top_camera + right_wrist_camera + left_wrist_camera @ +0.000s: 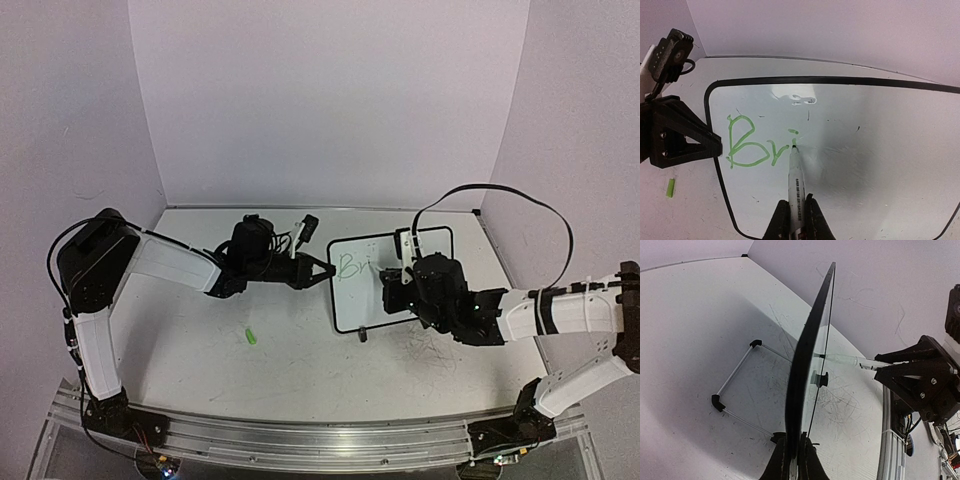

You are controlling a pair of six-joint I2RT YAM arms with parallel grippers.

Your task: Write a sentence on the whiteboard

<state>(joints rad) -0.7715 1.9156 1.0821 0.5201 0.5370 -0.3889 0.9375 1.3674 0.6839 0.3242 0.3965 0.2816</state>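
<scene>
The whiteboard (352, 290), white with a thin black frame, stands tilted in the middle of the table. Green letters "Bri" (757, 145) are on its left part, also visible in the top view (352, 266). My left gripper (322, 271) is shut on the board's left edge (805, 390), seen edge-on in the left wrist view. My right gripper (794, 212) is shut on a white marker (795, 180) whose tip touches the board at the "i". In the top view the right gripper (400, 290) is over the board's right half.
A green marker cap (249, 336) lies on the scuffed table left of the board; it also shows in the right wrist view (671, 187). A wire stand (737, 387) lies behind the board. A metal rail (300, 440) runs along the near edge.
</scene>
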